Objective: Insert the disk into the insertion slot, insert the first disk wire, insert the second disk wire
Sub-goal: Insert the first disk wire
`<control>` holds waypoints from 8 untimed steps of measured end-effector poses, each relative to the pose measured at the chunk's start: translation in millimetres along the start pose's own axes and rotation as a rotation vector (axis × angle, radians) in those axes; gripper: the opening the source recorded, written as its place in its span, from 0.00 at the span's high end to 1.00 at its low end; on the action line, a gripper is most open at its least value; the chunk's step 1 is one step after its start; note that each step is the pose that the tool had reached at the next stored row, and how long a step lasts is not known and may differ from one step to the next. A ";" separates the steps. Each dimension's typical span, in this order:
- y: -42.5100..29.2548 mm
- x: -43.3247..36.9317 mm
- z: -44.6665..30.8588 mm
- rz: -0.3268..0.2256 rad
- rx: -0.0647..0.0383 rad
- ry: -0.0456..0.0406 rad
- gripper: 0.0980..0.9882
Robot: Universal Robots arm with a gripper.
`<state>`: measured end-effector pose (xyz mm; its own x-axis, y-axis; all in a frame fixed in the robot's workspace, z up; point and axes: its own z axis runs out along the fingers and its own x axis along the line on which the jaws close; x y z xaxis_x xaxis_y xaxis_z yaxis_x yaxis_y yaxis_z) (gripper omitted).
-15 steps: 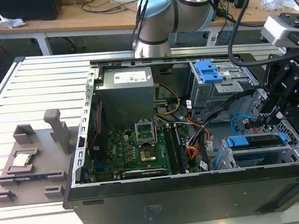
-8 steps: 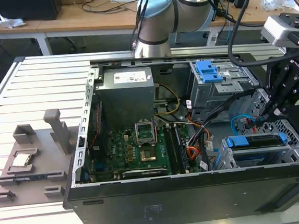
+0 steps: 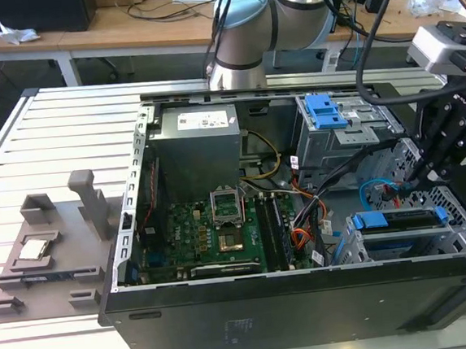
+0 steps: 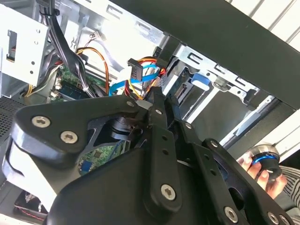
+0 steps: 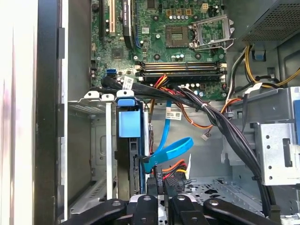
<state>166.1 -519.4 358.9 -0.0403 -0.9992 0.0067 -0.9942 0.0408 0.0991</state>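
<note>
Light-blue first disk wire (image 5: 171,149) loops beside the disk (image 5: 129,123), which sits in the insertion slot (image 5: 89,108); the gripper (image 5: 161,187), jaws drawn together just beside the second disk wire (image 5: 177,165), probably does best squaring any plug to the disk's rear before pressing.

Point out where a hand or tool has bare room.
Bare: the slatted table beyond the grey fixture, at the exterior view's left of the computer case. Crowded: beside the disk, where the gripper, light-blue cable and black cable bundle meet.
</note>
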 end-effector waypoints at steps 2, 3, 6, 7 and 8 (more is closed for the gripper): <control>-0.2 6.5 0.0 0.000 0.000 0.0000 0.91; -0.4 10.1 0.0 0.000 0.000 0.0001 0.91; -0.6 14.7 0.0 0.000 0.000 0.0000 0.91; -0.6 15.8 0.0 0.000 0.000 0.0000 0.91; -0.7 17.3 0.1 0.000 0.000 0.0000 0.91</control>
<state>166.1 -536.7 358.9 -0.0404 -0.9992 0.0066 -0.9942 0.0408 0.0991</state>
